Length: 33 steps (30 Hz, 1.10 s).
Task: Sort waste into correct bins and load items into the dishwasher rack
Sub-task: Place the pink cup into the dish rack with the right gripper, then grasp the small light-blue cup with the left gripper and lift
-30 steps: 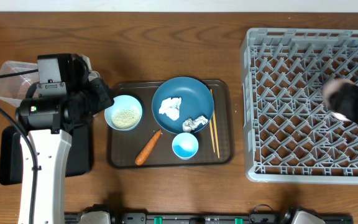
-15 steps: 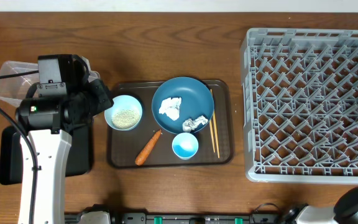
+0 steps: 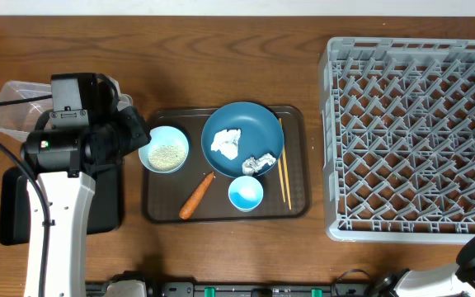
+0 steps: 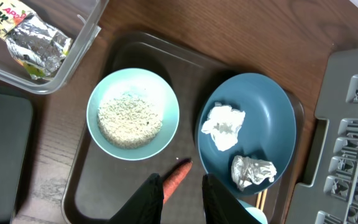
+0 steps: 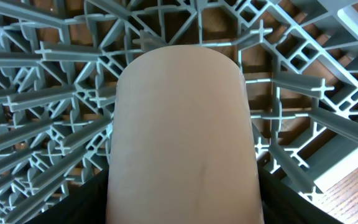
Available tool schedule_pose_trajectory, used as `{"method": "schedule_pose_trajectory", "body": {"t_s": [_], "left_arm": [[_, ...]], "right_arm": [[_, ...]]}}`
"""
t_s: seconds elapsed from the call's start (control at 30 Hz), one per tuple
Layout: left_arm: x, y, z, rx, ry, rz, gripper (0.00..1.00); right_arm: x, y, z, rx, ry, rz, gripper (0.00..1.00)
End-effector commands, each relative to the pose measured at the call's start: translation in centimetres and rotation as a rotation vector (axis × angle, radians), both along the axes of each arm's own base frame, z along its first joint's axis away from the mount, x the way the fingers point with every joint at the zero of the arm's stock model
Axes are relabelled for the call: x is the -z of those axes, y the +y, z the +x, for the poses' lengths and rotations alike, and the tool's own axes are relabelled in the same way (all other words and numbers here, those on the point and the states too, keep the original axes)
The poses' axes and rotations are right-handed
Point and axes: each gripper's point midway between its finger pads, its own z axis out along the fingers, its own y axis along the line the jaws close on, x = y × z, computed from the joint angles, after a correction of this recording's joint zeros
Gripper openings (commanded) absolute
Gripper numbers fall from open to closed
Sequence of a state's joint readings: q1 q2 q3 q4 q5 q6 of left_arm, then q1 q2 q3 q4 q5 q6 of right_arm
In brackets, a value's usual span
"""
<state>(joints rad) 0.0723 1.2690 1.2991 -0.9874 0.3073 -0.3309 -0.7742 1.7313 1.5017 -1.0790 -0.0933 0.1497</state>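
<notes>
On the brown serving tray [image 3: 159, 208] sit a dark blue plate [image 3: 254, 124] with a crumpled white tissue [image 3: 227, 143] and a second crumpled piece [image 3: 259, 164]. Also there are a light blue bowl of rice [image 3: 164, 148], a small blue cup [image 3: 245, 193], an orange carrot [image 3: 196, 196] and wooden chopsticks [image 3: 284, 173]. My left gripper [image 4: 184, 184] hovers above the tray, narrowly open and empty, with the carrot [image 4: 178, 177] seen below its gap. My right gripper [image 5: 182, 208] is shut on a pale beige cup [image 5: 182, 124] over the grey rack [image 5: 42, 74], at the right edge of the overhead view.
A clear tub [image 3: 11, 107] at the far left holds a green-yellow wrapper [image 4: 30, 31]. A black tray [image 3: 11, 206] lies just in front of it, partly under my left arm. The grey dishwasher rack [image 3: 411, 140] fills the right side of the table.
My right arm has carried the cup rightward across the rack to the frame's right edge. The left arm and everything on the tray have stayed put.
</notes>
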Motion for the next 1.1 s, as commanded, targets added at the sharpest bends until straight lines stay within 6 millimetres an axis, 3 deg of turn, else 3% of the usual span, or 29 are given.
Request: {"method": "schedule_pose_trajectory", "body": {"t_s": [0.0,0.3,0.47,0.67,0.8,0.9,1.07], "left_arm": [[0.5,0.4,-0.1,0.009,0.013,0.022,0.25],[0.5,0.4,-0.1,0.009,0.013,0.022,0.25],[0.5,0.4,-0.1,0.009,0.013,0.022,0.25],[0.5,0.4,-0.1,0.009,0.013,0.022,0.25],[0.5,0.4,-0.1,0.009,0.013,0.022,0.26],[0.5,0.4,-0.1,0.009,0.012,0.022,0.43],[0.7,0.1,-0.2,0.017,0.016,0.022,0.47]], "right_arm": [[-0.5,-0.8,0.3,0.025,-0.021,-0.004,0.55],[-0.2,-0.8,-0.5,0.005,0.018,-0.018,0.81],[-0.2,-0.8,-0.5,0.005,0.018,-0.017,0.83],[-0.3,-0.2,0.3,-0.010,-0.026,0.016,0.77],[-1.4,3.1,3.4,-0.136,-0.199,0.163,0.75],[-3.0,7.2,5.6,-0.330,-0.336,0.268,0.77],[-4.8,14.4,6.6,-0.596,-0.355,0.317,0.78]]}}
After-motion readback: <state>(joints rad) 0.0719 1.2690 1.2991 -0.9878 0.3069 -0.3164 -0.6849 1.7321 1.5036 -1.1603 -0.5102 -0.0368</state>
